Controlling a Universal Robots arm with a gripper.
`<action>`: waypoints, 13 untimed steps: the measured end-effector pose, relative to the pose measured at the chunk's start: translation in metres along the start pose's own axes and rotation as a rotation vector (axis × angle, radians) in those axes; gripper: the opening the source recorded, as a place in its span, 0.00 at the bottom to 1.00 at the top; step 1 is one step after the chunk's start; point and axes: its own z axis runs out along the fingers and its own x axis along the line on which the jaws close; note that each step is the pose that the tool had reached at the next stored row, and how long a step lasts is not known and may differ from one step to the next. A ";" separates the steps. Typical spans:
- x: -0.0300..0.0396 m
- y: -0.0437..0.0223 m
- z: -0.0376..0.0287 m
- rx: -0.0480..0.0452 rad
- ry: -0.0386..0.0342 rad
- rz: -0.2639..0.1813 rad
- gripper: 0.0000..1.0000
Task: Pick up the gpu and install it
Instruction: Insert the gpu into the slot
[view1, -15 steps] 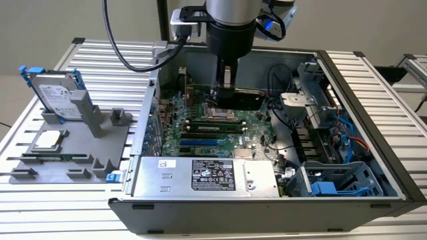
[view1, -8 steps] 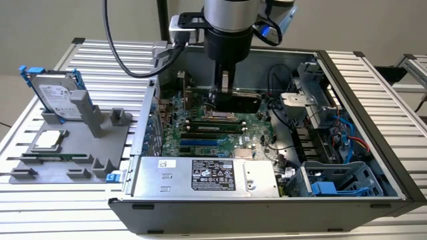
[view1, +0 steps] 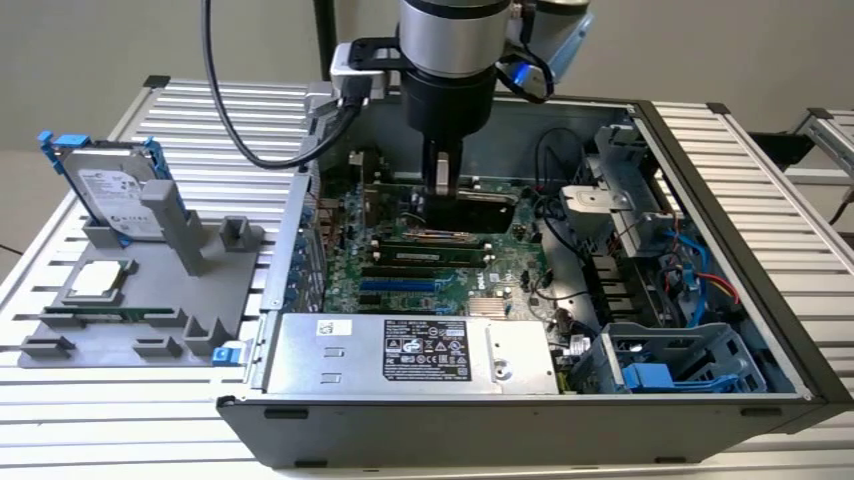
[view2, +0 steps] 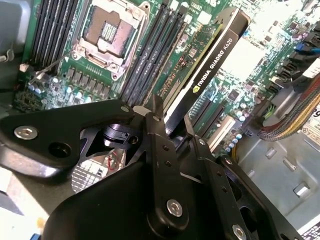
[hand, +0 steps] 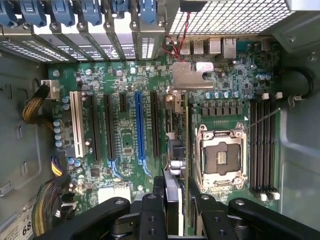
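Left on the desk (view1: 747, 140), a drive (view1: 114, 195) in its stand (view1: 147, 300), well clear. In the case (view1: 534, 435), the gripper (view1: 447, 195) has its jaws clamped on the gpu (view2: 207, 75), held edge-down over the board (hand: 125, 145). Risk: tilt or misalignment jams it beside a slot (hand: 140, 127), likely scraping parts. Tight room: brackets one end, socket (hand: 220, 157) beside; cables (view1: 694, 270) right.

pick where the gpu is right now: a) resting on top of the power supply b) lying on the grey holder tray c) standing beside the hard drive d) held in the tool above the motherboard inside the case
d: the tool grips the gpu edge-on over the motherboard, inside the open case.
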 end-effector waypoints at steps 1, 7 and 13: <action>0.0005 0.0003 0.0009 -0.0003 0.0000 -0.002 0.00; 0.0042 0.0021 0.0064 -0.0015 -0.0005 -0.015 0.00; 0.0102 0.0031 0.0098 -0.0023 -0.0010 -0.024 0.00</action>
